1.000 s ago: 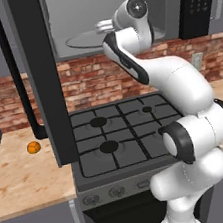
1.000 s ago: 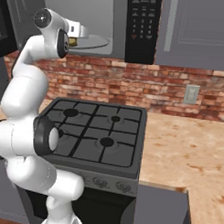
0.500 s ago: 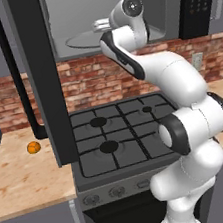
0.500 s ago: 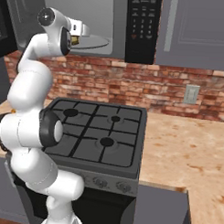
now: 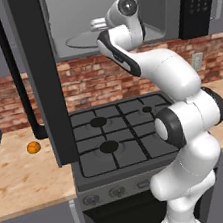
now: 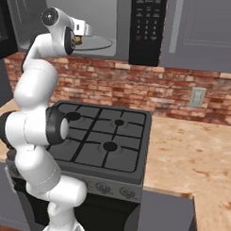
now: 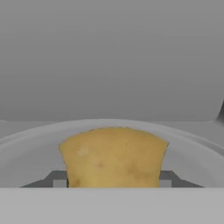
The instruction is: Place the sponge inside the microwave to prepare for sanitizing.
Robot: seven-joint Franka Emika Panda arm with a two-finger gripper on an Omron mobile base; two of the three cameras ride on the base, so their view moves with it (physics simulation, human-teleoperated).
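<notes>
**Sponge in the jaws, over the turntable inside the microwave**

I'm seeing the small olive-yellow, slightly pinched sponge block [image 7: 113,157] sitting between the two dark fingertips in the hand view, w/ a finger [image 7: 57,178] showing at each side of it, so the gripper [image 7: 113,180] is clamped on the sponge. In the right base view a bit of yellow [image 6: 79,39] is peeking out just under the hand. The sponge is hanging over the round light grey turntable plate [image 7: 26,148], whose rim is curving behind and around it; whether its underside is touching the plate I can't tell. Behind that, the plain light grey back wall of the cavity is rising.

I'm looking at the hand reaching into the open cavity of the large dark grey over-range microwave [image 6: 99,15]. Its black keypad panel [image 6: 146,24] is standing to the right of the opening, and its black glass door [image 5: 38,79] is swung out wide on the left, hanging down in front of the left base cam. The white arm is arching up from the base to the opening.

Below the microwave, a black gas stove w/ dark grates [image 5: 120,140] is sitting against a red brick backsplash [image 6: 151,88]. Light wood-look counter [image 6: 191,153] is running both sides of it. A small round orange ball [image 5: 33,147] is lying on the left counter, well apart from the arm. A pale wall outlet [image 6: 197,97] is set in the brick right of the stove.
</notes>
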